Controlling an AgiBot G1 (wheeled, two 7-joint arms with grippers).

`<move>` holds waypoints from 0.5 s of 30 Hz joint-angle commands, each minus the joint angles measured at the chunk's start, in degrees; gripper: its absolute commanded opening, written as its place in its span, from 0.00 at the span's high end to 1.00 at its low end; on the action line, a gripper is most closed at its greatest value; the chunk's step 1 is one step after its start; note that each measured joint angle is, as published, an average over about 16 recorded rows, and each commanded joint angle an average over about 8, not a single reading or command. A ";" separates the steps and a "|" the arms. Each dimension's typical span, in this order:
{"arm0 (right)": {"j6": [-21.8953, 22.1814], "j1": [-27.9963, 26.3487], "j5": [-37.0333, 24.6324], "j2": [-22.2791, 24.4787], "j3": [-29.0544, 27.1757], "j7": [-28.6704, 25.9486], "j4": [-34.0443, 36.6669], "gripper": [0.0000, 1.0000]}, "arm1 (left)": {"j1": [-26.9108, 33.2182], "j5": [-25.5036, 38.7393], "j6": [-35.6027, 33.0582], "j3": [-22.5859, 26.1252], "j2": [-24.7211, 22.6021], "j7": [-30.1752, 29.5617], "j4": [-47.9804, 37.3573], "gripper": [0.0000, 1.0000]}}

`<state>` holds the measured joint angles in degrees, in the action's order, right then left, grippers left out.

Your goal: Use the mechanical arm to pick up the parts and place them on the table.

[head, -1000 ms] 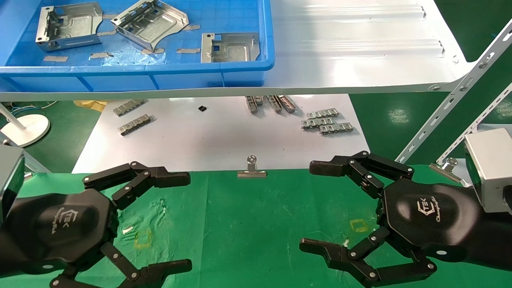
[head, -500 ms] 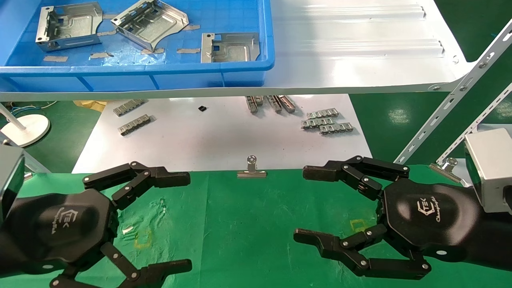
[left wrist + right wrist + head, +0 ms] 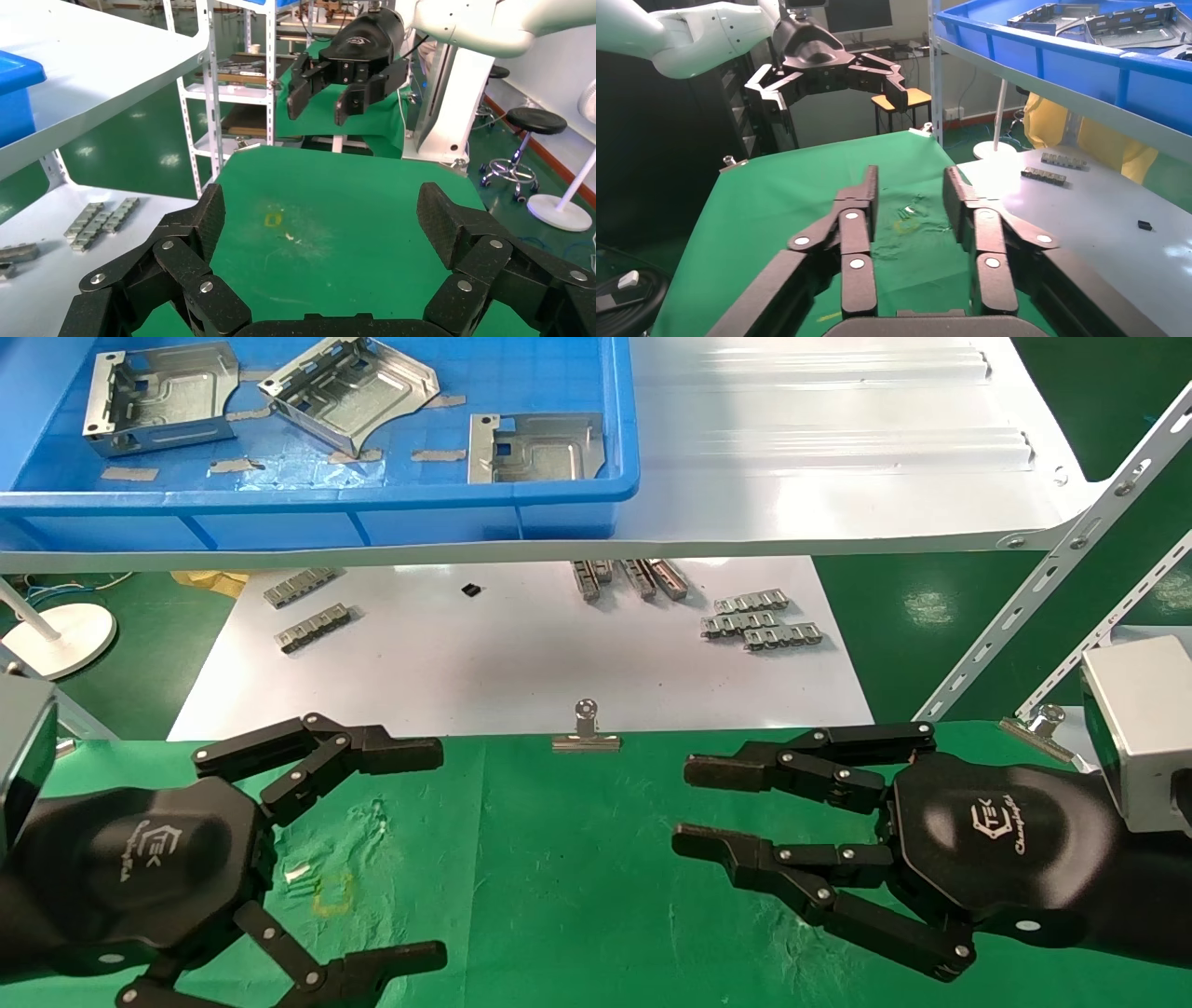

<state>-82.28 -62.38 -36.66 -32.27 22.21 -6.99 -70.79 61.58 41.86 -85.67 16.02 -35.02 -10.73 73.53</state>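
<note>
Three shiny silver parts [image 3: 158, 398], [image 3: 349, 388], [image 3: 535, 447] lie in a blue bin [image 3: 317, 500] on the white shelf; they also show in the right wrist view [image 3: 1130, 24]. My left gripper [image 3: 438, 850] hovers wide open and empty over the left of the green table [image 3: 577, 859], as its own view [image 3: 323, 217] shows. My right gripper [image 3: 684, 806] hovers over the table's right side, fingers drawn near each other with a gap, holding nothing; its own view [image 3: 910, 189] shows bare cloth between them.
The glossy white shelf [image 3: 838, 477] overhangs a white sheet [image 3: 521, 654] with grey segmented strips [image 3: 759, 621]. Binder clips [image 3: 586, 733], [image 3: 1038, 724] sit at the cloth's far edge. Slotted shelf struts [image 3: 1052, 561] rise at the right. A yellow square mark [image 3: 332, 896] lies near my left gripper.
My right gripper's fingers have drawn together from wide open to a narrow gap. The left arm and the parts have not moved.
</note>
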 commanded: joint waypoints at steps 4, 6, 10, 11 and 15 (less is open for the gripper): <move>0.00 0.00 0.00 0.00 0.00 0.00 0.00 1.00 | 0.00 0.00 0.00 0.00 0.00 0.00 0.00 0.00; 0.00 0.00 0.00 0.00 0.00 0.00 0.00 1.00 | 0.00 0.00 0.00 0.00 0.00 0.00 0.01 0.00; 0.00 0.00 0.00 0.00 0.00 0.00 0.00 1.00 | 0.09 -0.06 0.05 -0.03 0.00 -0.09 -0.02 0.00; 0.00 0.00 0.00 0.00 0.00 0.00 0.00 1.00 | 0.26 -0.09 0.16 -0.09 0.00 -0.16 -0.02 0.00; 0.00 0.00 0.00 0.00 0.00 0.00 0.00 1.00 | 2.31 -0.19 2.34 -0.51 -0.20 -1.88 -0.57 0.00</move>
<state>-82.28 -62.38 -36.66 -32.27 22.21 -6.99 -70.79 65.83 43.18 -81.30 15.91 -35.50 -14.10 72.87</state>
